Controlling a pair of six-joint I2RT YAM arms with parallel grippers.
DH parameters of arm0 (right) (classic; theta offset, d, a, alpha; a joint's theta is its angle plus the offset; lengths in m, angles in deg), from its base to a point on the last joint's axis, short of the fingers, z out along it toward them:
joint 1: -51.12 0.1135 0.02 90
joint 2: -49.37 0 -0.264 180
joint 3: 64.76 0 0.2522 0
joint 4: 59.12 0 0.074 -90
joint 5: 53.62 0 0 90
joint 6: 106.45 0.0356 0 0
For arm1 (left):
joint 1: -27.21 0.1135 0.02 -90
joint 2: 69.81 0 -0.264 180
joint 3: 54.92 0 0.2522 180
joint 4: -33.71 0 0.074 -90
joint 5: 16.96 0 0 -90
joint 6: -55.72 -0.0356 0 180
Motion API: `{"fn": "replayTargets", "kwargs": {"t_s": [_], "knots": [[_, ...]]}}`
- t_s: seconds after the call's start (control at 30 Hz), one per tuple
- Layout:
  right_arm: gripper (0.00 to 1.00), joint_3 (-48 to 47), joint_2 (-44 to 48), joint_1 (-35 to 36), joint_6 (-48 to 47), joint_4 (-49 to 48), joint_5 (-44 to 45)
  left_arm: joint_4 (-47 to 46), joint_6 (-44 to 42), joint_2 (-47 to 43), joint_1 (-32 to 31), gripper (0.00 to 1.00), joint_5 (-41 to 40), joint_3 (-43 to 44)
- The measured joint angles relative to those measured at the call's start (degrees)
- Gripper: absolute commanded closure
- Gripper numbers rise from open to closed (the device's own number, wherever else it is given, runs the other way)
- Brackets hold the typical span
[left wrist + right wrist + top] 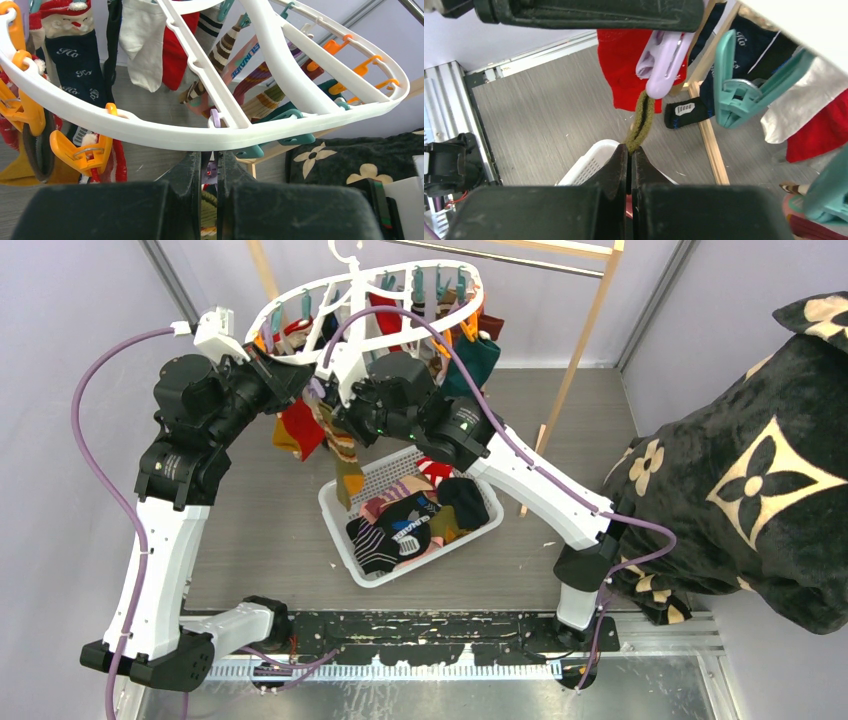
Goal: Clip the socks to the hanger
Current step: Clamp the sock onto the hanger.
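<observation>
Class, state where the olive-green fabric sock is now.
Right wrist view, centre: the olive-green fabric sock hangs from a lilac plastic peg, upper end in the right gripper, above the white mesh basket.

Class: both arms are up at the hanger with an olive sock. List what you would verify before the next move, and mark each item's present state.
1. Right gripper shut on the olive sock: ok.
2. Sock's top end reaches the tip of the purple peg: ok.
3. Peg is actually biting the sock, so it would hold if let go: cannot tell.
4. Left gripper closed on the purple peg just under the rim of the hanger: ok.
5. Sock hangs free above the basket, not snagged on it: ok.
6. More socks waiting in the basket: ok.
</observation>
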Motion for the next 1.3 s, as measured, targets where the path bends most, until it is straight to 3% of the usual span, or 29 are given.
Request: {"fn": "replayTargets", "kwargs": {"t_s": [1.3], "knots": [[0.99,-8.5,-3.3,0.9,-1.1,-0.8,1.7,0.0,0.0,0.0,0.0,1.0,-0.2,0.0]]}}
